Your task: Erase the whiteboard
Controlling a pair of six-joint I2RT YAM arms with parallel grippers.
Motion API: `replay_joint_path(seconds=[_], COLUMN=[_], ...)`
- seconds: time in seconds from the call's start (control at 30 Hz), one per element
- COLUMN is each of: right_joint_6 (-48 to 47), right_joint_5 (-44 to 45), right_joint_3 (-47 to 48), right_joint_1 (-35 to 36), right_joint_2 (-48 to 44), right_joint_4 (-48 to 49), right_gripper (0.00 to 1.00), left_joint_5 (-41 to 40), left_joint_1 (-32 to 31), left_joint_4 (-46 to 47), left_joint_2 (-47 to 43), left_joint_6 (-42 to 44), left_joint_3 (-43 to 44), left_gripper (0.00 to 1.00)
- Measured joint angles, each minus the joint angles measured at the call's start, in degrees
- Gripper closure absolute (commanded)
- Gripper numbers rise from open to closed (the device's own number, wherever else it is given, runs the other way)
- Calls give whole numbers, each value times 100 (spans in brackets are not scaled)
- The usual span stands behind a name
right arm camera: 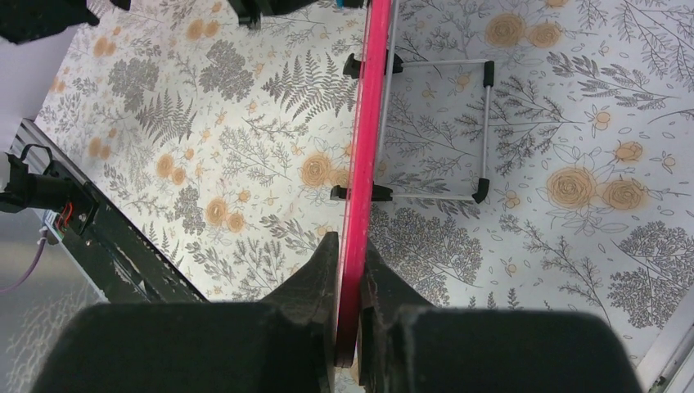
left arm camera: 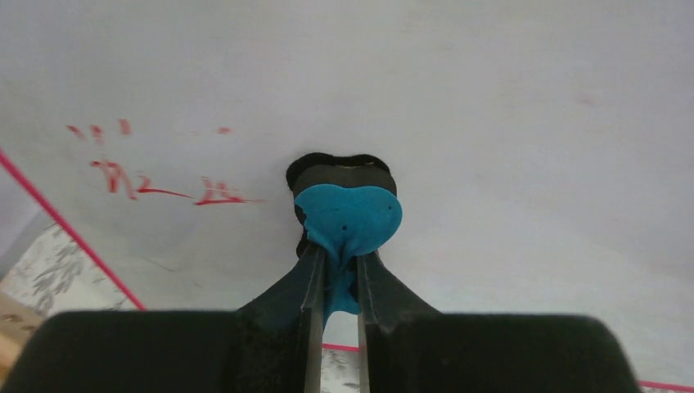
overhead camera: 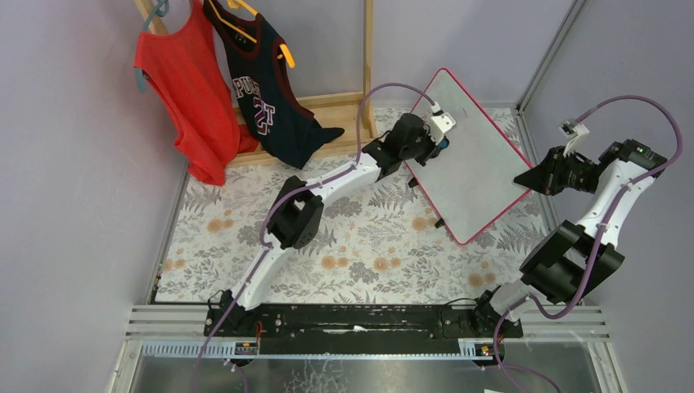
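Note:
The whiteboard [overhead camera: 470, 155] stands tilted on the floral table, white with a pink-red frame. In the left wrist view its white face [left arm camera: 491, 123] carries red handwritten marks [left arm camera: 155, 184] at the left. My left gripper [overhead camera: 439, 143] [left arm camera: 342, 262] is shut on the small blue eraser [left arm camera: 350, 217], whose black pad presses against the board just right of the marks. My right gripper [overhead camera: 528, 178] [right arm camera: 350, 254] is shut on the board's pink-red edge [right arm camera: 364, 139] at its right side, holding it. The board's wire stand with black feet [right arm camera: 483, 190] shows in the right wrist view.
A wooden clothes rack [overhead camera: 367, 57] at the back left holds a red vest [overhead camera: 187, 82] and a dark jersey [overhead camera: 266, 90]. The floral tablecloth [overhead camera: 327, 246] covers the table. A metal rail [overhead camera: 368, 323] runs along the near edge.

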Motion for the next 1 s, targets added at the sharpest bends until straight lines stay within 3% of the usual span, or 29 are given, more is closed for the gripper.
replay_joint_path(seconds=[0.47, 1.0], right_joint_6=[168, 98], right_joint_5=[66, -26], right_joint_3=[-2, -57], right_joint_1=[-13, 42], right_joint_2=[2, 0], right_joint_4=[24, 92], right_gripper=[100, 100], left_joint_5=[-116, 151], left_joint_1=[-170, 728], left_joint_4=[-94, -35], left_joint_2=[-55, 326], left_joint_6=[103, -11], left_joint_3=[0, 531], left_gripper=[100, 100])
